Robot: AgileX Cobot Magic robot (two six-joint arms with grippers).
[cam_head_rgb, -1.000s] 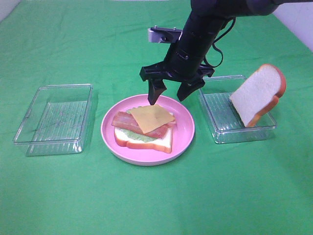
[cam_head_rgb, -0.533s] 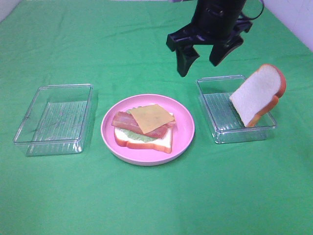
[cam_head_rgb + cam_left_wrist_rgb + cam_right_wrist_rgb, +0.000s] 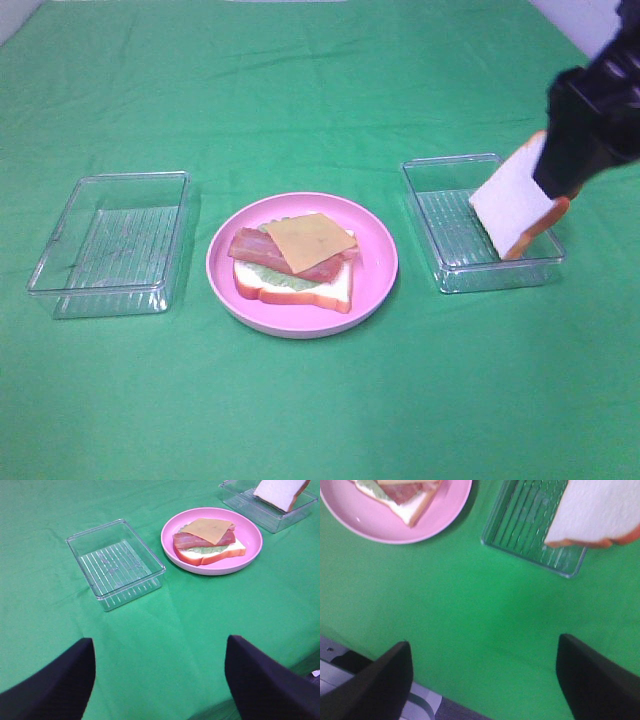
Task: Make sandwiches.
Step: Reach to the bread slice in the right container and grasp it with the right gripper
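the stack (image 3: 295, 262) lies flat on the plate (image 3: 378, 262) at the middle of the table (image 3: 320, 420), with its long axis along the front edge. from the bottom it is one bread slice, lettuce (image 3: 262, 272), bacon (image 3: 248, 245) and one cheese (image 3: 308, 241) square turned corner-on. it has no top.

the second slice (image 3: 505, 205) stands tilted on edge at the right end of the right tray (image 3: 440, 215), white face towards the plate.

there are two trays. the left tray (image 3: 110, 240) holds nothing.

bare cloth runs wide along the front and back edges.

the right gripper (image 3: 482, 641) hangs spread and unladen near the right edge, by the slice. the left gripper (image 3: 160, 641) is spread too, gripping nothing, near the front left.
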